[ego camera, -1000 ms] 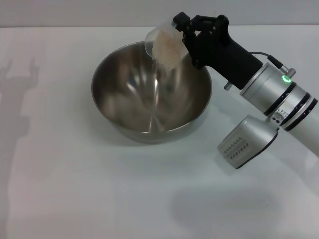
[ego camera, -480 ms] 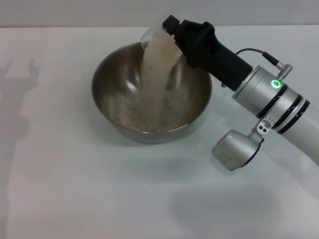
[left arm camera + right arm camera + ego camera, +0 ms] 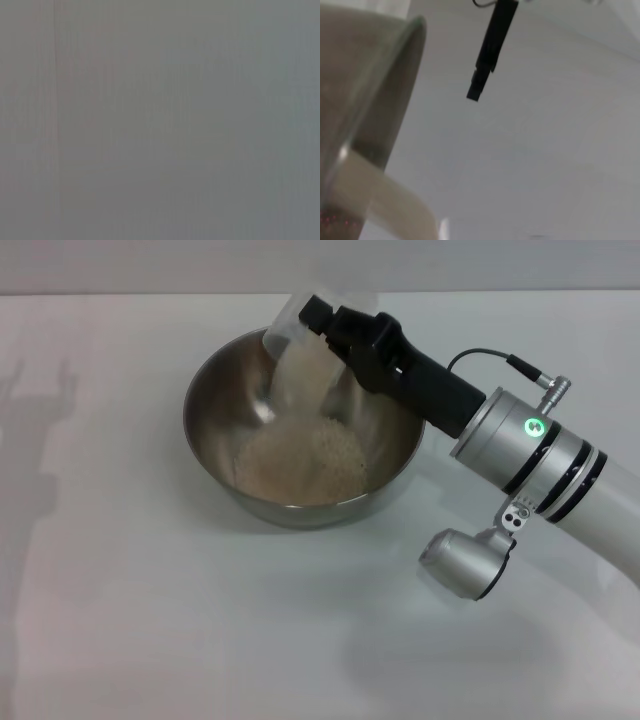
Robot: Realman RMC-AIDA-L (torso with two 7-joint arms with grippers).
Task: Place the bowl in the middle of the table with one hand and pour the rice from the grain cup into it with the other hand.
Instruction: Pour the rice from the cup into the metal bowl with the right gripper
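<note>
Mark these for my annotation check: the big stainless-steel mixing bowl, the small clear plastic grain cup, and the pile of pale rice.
Stainless-steel mixing bowl (image 3: 208,430): head view, bare inner left wall.
Clear plastic grain cup (image 3: 285,330): head view, tilted transparent wall.
Pale rice (image 3: 300,462): head view, middle of the heap in the bowl.

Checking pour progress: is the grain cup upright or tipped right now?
Tipped. The right pincer holds the grain cup tilted over the bowl, with rice heaped inside the bowl.

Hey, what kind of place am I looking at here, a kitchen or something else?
Probably a robot test bench rather than a kitchen: a bare white table holds only a steel bowl of rice, while the right gripper tips a clear grain cup over it.
</note>
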